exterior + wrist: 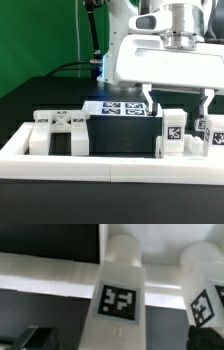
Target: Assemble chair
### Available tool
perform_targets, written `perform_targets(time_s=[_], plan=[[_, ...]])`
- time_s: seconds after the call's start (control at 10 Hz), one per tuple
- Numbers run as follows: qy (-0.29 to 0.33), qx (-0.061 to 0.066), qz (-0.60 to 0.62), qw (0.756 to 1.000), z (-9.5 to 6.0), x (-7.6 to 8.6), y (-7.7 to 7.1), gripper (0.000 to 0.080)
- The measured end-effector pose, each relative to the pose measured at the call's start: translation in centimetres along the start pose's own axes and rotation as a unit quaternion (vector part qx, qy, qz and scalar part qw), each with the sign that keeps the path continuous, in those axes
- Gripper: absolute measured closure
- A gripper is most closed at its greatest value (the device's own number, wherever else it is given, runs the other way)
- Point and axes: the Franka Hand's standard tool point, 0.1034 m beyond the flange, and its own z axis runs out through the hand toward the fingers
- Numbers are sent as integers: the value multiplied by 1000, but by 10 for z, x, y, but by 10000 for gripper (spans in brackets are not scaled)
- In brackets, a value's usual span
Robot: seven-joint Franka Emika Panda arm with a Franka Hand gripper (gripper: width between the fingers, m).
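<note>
In the exterior view the gripper (178, 103) hangs open above the black worktop (30, 110), its fingers wide on either side of an upright chair post (172, 133) and clear of it. A second post (213, 135) stands just to that view's right, and other chair parts (60, 132) stand to its left (all inside the white rail (100, 165)). The wrist view shows two tagged posts upright, side by side, not touching.

Words, numbers, brands: only an embossed 91 below the near post's tag in the wrist view.
Near post (172, 130): one square black-and-white tag on its face, about 4 o'clock in the exterior view.
Edge post (214, 133): a similar tag, 3 o'clock, partly cropped.
Marker board (125, 107): several tags, seemingly the same kind, too small to decode.
</note>
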Motion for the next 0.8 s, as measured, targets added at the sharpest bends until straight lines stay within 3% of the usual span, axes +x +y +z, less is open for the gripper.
perform_targets(time_s=[0.5, 0.8], plan=[[-15, 4, -10, 1000, -17, 17, 11, 151], [-37, 9, -10, 999, -15, 13, 8, 151]])
